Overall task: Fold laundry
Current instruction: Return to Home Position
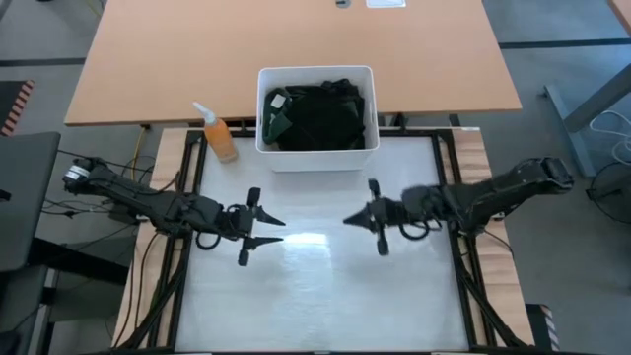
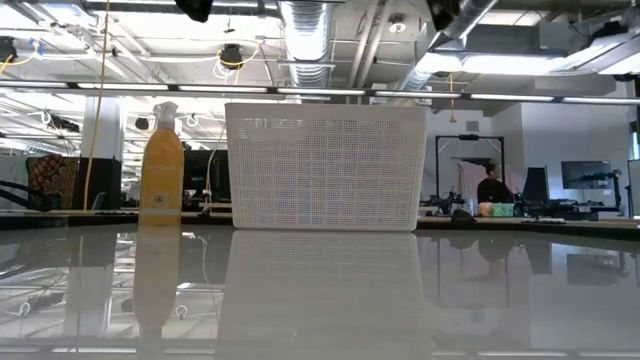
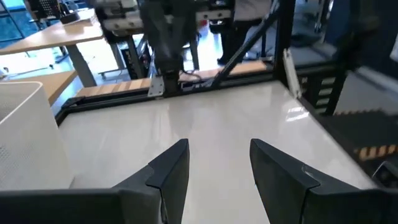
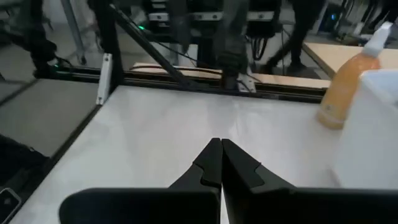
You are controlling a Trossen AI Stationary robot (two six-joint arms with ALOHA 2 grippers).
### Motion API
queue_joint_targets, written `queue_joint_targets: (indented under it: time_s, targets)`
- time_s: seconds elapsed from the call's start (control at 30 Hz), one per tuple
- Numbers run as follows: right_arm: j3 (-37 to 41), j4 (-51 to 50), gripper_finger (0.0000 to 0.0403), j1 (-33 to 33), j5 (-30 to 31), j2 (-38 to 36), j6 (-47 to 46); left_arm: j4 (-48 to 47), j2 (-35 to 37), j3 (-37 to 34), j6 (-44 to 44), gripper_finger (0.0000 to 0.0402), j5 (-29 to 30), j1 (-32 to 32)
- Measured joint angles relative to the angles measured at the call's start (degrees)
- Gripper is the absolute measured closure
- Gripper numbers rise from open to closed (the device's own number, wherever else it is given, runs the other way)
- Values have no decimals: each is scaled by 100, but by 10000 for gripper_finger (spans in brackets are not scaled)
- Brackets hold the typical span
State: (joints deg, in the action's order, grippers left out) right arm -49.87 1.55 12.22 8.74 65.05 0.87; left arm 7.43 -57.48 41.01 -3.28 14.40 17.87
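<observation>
Dark laundry [image 1: 317,116] is sitting inside the white bin [image 1: 315,159] on the bench [image 1: 315,296]. Left gripper [image 1: 279,231] is hovering, fingers apart; right gripper [image 1: 349,221] is hovering, fingers together.

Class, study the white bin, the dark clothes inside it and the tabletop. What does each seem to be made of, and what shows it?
White bin: probably moulded plastic, matte; its wall carries a fine, regular grid texture.
Dark clothes: soft fabric, matte, lying in folds and creases.
Tabletop: smooth, glossy white surface, perhaps laminate; it mirrors the bin clearly in the low view.
</observation>
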Motion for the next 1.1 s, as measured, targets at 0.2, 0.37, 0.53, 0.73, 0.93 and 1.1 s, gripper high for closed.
queue_joint_targets:
  time_s: [0.2,0.37,0.53,0.73,0.93,1.1]
  targets:
    - [1766,2046,378,196,177,-481,-287,23,-417,-4,-158,242,4,-412]
    - [2510,2676,378,-263,188,-715,-350,-113,-383,-10,-115,242,-56,-1038]
    - [3013,2962,378,-1029,-530,-851,-429,306,72,-590,-34,242,-335,-1607]
    - [3267,3150,378,-1845,-1442,-853,-724,410,1050,-1442,533,242,-342,-1979]
    - [3268,3085,378,-2074,-1468,-856,-689,514,2224,-2260,713,242,-185,-1980]
    - [3268,3114,378,-2102,-1362,-741,-690,1511,2893,-3334,1121,242,-292,-1980]
